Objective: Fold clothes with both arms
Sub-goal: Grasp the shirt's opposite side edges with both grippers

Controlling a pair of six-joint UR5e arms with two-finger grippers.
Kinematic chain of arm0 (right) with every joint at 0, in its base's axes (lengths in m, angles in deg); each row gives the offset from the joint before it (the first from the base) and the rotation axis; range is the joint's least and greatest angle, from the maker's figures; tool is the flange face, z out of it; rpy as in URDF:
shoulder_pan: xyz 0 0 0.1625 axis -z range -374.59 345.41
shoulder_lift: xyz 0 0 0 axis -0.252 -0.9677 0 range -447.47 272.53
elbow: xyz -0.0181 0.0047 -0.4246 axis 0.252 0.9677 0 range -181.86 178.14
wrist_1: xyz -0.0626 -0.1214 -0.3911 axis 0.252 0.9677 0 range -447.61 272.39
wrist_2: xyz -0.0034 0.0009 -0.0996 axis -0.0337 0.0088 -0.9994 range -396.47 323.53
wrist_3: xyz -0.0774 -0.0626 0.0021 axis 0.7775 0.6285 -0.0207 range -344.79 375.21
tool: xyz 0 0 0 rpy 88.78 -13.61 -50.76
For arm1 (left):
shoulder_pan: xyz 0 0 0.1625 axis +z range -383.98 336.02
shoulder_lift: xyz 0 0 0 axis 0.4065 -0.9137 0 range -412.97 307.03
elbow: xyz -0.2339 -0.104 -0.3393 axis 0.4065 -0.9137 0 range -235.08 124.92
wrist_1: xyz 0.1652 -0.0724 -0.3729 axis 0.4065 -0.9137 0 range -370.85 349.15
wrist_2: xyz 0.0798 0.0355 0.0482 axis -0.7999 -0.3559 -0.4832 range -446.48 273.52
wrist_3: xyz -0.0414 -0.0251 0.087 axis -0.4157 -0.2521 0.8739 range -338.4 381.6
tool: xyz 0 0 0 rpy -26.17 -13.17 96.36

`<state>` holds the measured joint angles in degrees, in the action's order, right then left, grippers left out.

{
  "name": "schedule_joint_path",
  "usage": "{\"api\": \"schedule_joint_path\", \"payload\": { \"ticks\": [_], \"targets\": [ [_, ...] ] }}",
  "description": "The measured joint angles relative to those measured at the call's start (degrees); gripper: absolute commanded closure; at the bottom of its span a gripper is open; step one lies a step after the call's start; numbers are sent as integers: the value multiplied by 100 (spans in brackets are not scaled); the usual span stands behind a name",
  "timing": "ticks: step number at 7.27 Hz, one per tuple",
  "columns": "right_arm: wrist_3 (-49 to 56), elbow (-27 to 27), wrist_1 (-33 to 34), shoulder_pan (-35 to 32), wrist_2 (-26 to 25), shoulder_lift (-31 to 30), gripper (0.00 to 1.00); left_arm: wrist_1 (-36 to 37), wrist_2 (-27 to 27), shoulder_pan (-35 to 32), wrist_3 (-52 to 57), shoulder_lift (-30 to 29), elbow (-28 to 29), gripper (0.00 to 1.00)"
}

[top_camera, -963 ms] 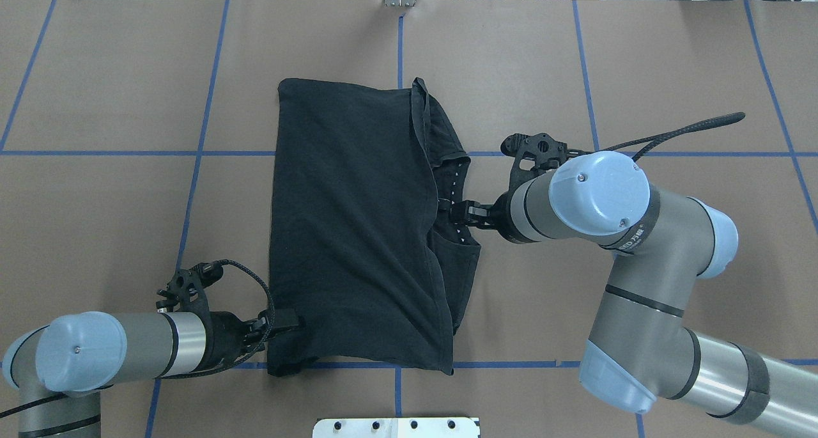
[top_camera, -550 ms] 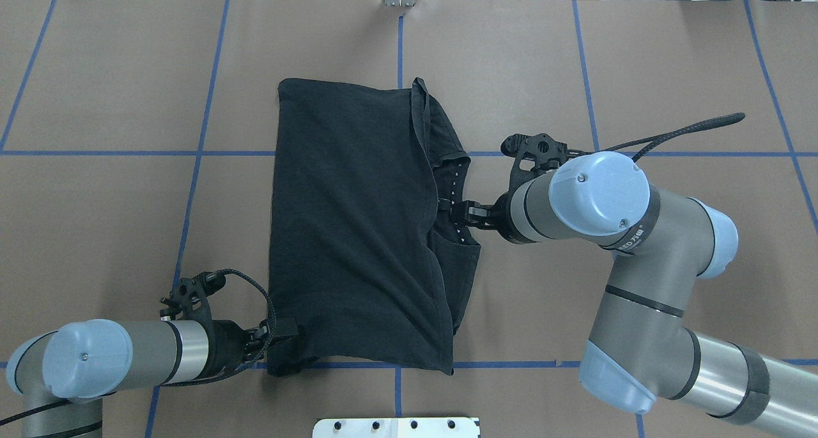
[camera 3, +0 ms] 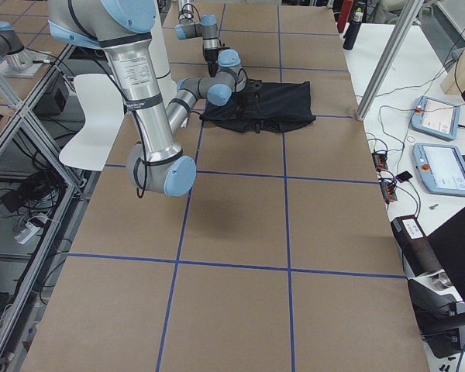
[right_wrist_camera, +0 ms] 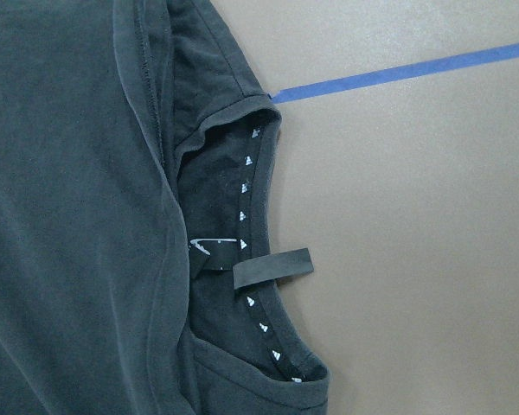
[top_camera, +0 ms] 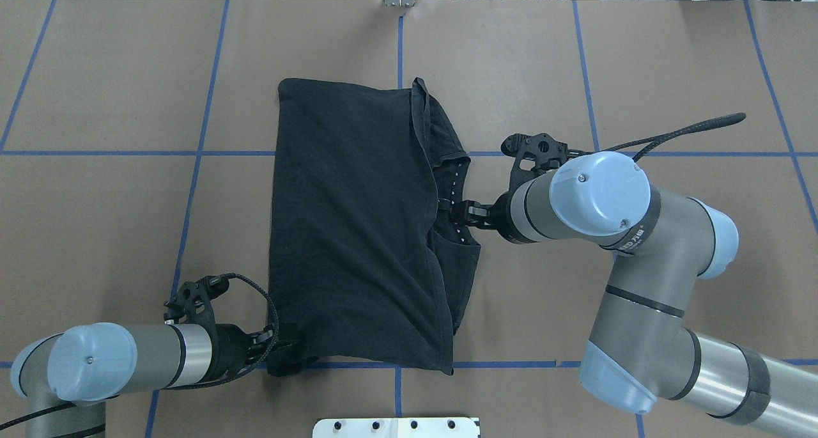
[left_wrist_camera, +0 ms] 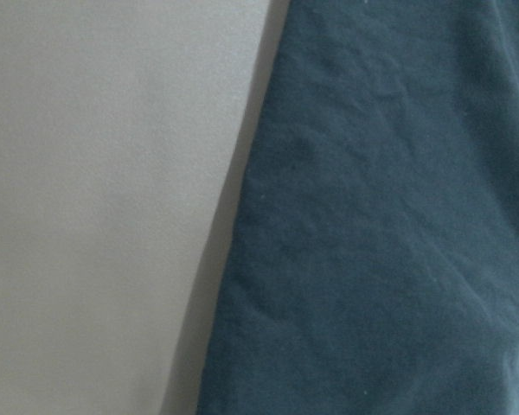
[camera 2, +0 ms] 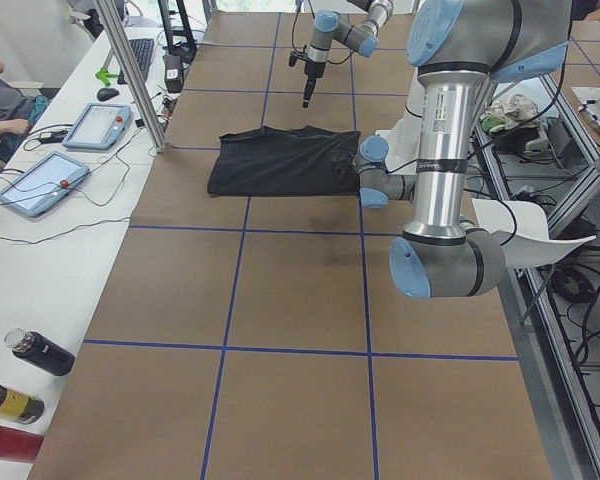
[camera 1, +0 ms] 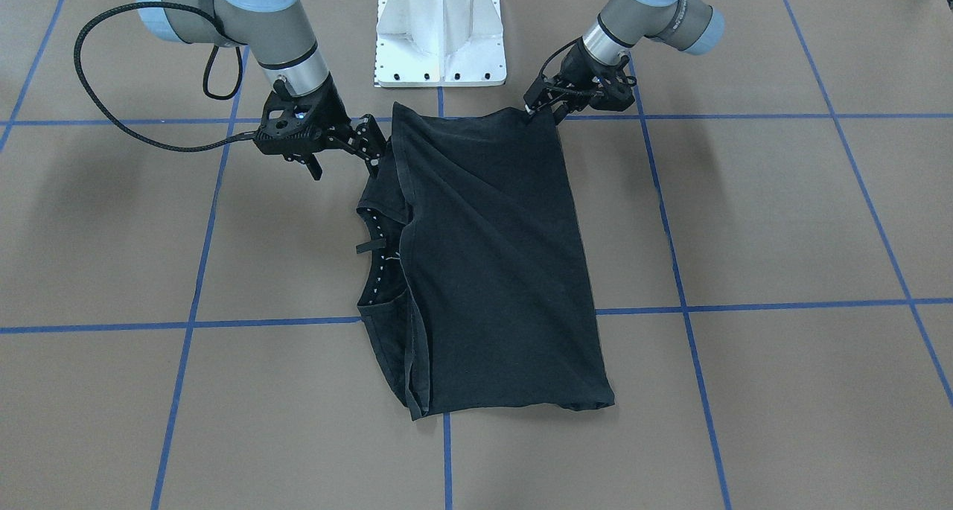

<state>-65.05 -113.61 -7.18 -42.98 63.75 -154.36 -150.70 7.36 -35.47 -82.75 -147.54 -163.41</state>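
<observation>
The black T-shirt (top_camera: pixel 351 233) lies folded lengthwise on the brown table, plain side up, with its collar (right_wrist_camera: pixel 255 225) on my right side. It also shows in the front view (camera 1: pixel 491 257). My left gripper (top_camera: pixel 286 345) is low at the shirt's near left corner, also seen in the front view (camera 1: pixel 540 109). Its fingers look apart. The left wrist view shows only cloth (left_wrist_camera: pixel 372 216) and bare table. My right gripper (top_camera: pixel 455 213) hangs open above the collar and holds nothing; it also shows in the front view (camera 1: pixel 374 153).
The white pedestal base (camera 1: pixel 439 33) stands just in front of the shirt's near edge. Blue tape lines (top_camera: pixel 192 169) grid the table. Tablets (camera 2: pixel 40 185), a metal post (camera 2: pixel 130 70) and bottles (camera 2: pixel 40 352) are along the far side.
My left gripper has moved slightly down and toward me at the shirt's near left corner. The shirt and the right arm have not moved.
</observation>
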Motion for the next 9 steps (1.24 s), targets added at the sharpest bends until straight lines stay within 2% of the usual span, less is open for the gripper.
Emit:
{"api": "schedule_joint_path", "payload": {
  "ticks": [5, 9],
  "targets": [
    [-103, 116, -21, 170, -115, 0, 0, 2, -1, -6, 11, 32, -47, 100],
    [-1210, 360, -85, 1139, -1226, 26, 5, 2, 3, -4, 12, 28, -48, 100]
  ]
}}
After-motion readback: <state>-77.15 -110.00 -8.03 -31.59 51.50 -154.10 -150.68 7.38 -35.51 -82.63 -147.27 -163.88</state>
